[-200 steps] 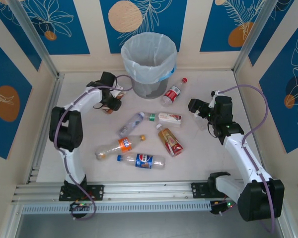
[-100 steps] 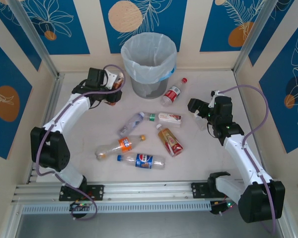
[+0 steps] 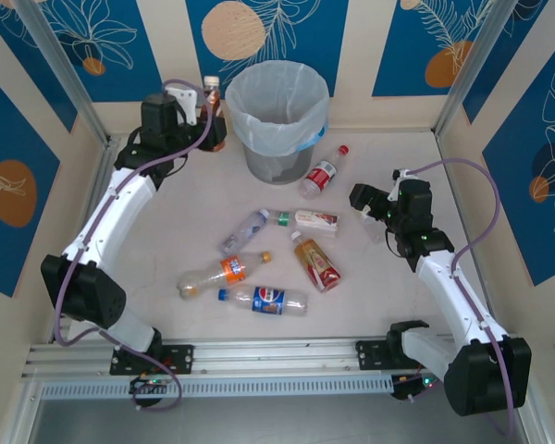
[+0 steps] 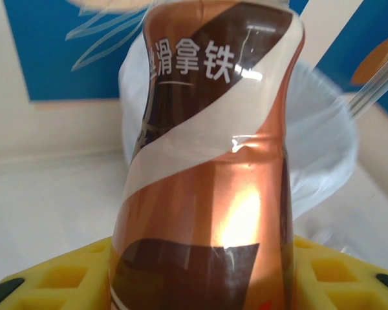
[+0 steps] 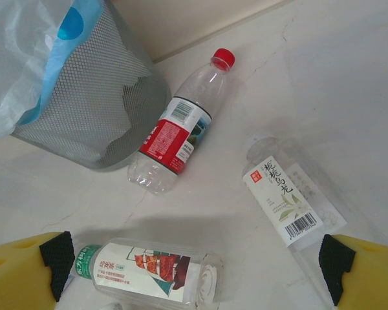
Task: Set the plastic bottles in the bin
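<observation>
Blue-and-cream panels wall in a pale worktop, with the bin standing at the far side, its white bag folded over the rim. My left tool is clamped on the brown-labelled bottle, held upright just beside the bin's left rim and, as far as I can judge, not yet over the opening. My right tool hangs with its jaws wide apart above a white-labelled clear bottle, gripping nothing.

My worry is letting go too soon: from here the bottle would fall outside the bin. Swinging across too low could catch the bag or shove the light basket over. The glossy sleeve may also slip between my pads.

A second ago my left tool was down by the worktop, left of the bin; it has since risen to rim height with its bottle. My right arm has not stirred, and the red-labelled bottle, orange-labelled bottle and blue-labelled bottle lie where they lay.
</observation>
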Robot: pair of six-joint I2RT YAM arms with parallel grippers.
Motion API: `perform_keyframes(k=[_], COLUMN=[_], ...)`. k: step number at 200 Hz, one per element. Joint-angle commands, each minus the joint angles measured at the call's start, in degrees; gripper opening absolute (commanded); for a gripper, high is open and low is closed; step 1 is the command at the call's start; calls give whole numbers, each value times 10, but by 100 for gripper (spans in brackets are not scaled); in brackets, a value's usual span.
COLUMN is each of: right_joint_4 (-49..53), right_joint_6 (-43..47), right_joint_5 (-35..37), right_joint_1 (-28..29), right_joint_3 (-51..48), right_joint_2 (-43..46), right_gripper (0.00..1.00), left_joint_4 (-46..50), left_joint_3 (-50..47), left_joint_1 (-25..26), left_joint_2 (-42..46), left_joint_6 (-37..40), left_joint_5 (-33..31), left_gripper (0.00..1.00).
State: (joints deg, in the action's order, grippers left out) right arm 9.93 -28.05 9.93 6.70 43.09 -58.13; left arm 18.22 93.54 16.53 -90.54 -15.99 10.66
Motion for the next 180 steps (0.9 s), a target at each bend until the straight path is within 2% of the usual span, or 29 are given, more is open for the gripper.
perform_keyframes(k=[1,58,81,142,180], right_joint_4=[9,29,41,66,71], right_joint_6=[-4,-3,-1,0,0], right_joint_5=[10,10,15,29,33], right_joint_1=[5,8,9,10,11], right_joint_3=[18,24,21,10,9], right_joint_2=[17,31,44,69,72], right_gripper=[99,100,99,99,99], left_joint_4=[-69,-166,-144,-36,-48], left_joint_3=[44,146,237,520,545], left_joint_1=[13,44,56,75,78], left_joint_2=[-24,-120,-191,-397,-451], left_joint_6=[-57,-83,-70,-29,-2], left_joint_5=[40,40,52,32,19], left_gripper=[46,46,46,46,48])
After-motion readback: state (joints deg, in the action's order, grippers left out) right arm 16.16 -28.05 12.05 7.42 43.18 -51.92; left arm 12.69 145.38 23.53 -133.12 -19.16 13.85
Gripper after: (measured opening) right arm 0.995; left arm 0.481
